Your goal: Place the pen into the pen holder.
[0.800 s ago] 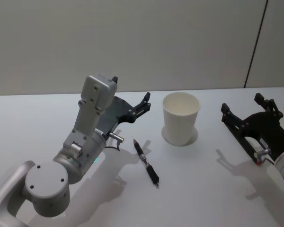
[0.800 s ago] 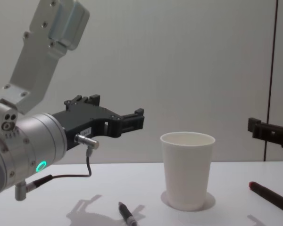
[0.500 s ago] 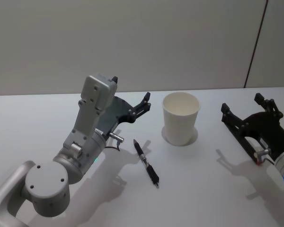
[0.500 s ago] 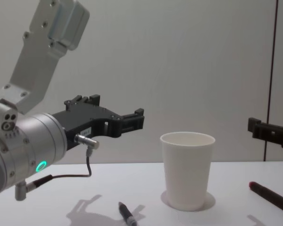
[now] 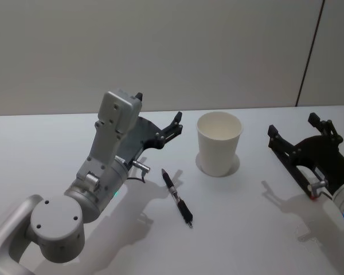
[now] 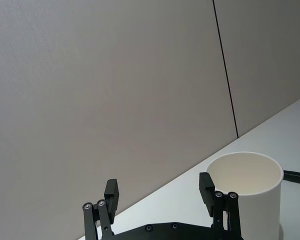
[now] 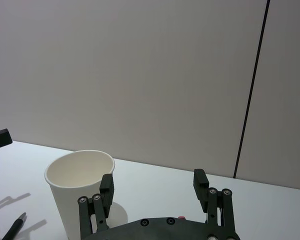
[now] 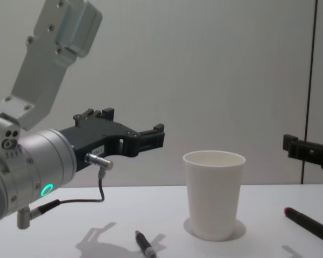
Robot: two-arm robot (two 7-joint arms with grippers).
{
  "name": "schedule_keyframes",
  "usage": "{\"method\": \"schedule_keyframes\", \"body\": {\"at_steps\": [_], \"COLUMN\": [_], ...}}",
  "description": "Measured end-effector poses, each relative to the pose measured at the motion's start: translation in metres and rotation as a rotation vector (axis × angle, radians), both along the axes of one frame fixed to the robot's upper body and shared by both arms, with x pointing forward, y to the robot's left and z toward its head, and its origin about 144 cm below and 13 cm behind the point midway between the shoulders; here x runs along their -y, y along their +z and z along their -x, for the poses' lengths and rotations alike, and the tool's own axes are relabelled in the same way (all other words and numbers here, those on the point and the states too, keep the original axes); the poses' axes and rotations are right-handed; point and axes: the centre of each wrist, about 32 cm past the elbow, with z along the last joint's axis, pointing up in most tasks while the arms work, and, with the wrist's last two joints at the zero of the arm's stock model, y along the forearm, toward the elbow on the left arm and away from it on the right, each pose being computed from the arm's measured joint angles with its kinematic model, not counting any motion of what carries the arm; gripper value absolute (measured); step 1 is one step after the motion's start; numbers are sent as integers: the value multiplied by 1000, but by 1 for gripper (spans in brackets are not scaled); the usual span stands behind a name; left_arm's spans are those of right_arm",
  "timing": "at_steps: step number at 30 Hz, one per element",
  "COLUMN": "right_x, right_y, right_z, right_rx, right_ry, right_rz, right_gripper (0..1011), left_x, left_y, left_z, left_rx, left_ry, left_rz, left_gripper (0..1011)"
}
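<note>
The pen (image 5: 176, 196) is black and lies flat on the white table, front-left of the pen holder; its end also shows in the chest view (image 8: 142, 242) and the right wrist view (image 7: 15, 227). The pen holder (image 5: 219, 143) is a white paper cup, upright and empty (image 8: 213, 193) (image 6: 250, 190) (image 7: 82, 190). My left gripper (image 5: 159, 106) hovers open above the table, left of the cup and behind the pen, holding nothing (image 6: 159, 187). Right of the cup, my right gripper (image 5: 293, 126) hangs open and empty (image 7: 153, 181).
A dark stick with a red end (image 8: 307, 223) lies on the table right of the cup, under the right gripper. The bare white table (image 5: 246, 229) spreads around the pen and the cup. A grey wall stands close behind.
</note>
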Motion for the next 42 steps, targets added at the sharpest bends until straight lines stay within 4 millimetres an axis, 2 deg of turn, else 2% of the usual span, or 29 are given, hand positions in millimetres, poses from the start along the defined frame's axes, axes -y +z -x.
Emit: {"method": "schedule_keyframes", "body": {"at_steps": [28,32,42], "right_x": [2,8,37], "right_y": [2,5,12], "right_z": [-2,-5,-19], "right_rx": [-2,-13,-55], "right_ry": [-2,-2,24], "right_rz": [4,16,70], "right_gripper": [1001,1001,1002], "left_x": [0,0,0], "left_y": [0,0,0], "left_z": [0,0,0], "left_rx": [0,0,0], "left_ry": [0,0,0], "left_rz": [0,0,0], "left_gripper": [1001,1001,1001]}}
